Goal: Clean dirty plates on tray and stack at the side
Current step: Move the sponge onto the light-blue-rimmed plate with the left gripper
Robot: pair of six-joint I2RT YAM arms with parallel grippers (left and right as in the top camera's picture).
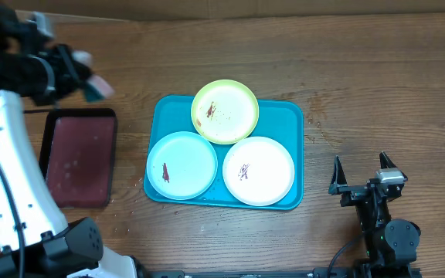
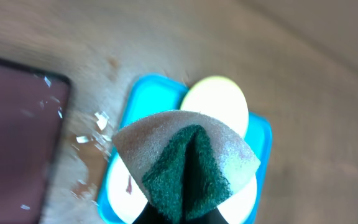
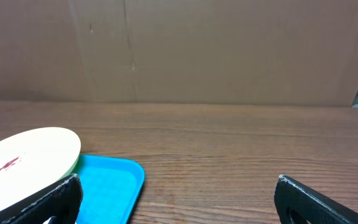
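The turquoise tray (image 1: 292, 116) holds three plates: a lime-green plate (image 1: 225, 112) at the back, a pale blue plate (image 1: 181, 165) front left and a white plate (image 1: 258, 171) front right, each with reddish-brown smears. My left gripper (image 1: 93, 86) is raised at the far left, away from the tray, and is shut on a folded sponge (image 2: 188, 158), green inside and pale outside. In the left wrist view the tray (image 2: 129, 106) lies below the sponge. My right gripper (image 1: 360, 170) is open and empty, right of the tray. The white plate (image 3: 27, 162) and the tray (image 3: 114, 180) show in the right wrist view.
A smaller black-rimmed maroon tray (image 1: 79, 157) lies left of the turquoise tray. Pale crumbs (image 2: 95, 127) lie on the wooden table between the two trays. A cardboard wall (image 3: 179, 50) stands behind the table.
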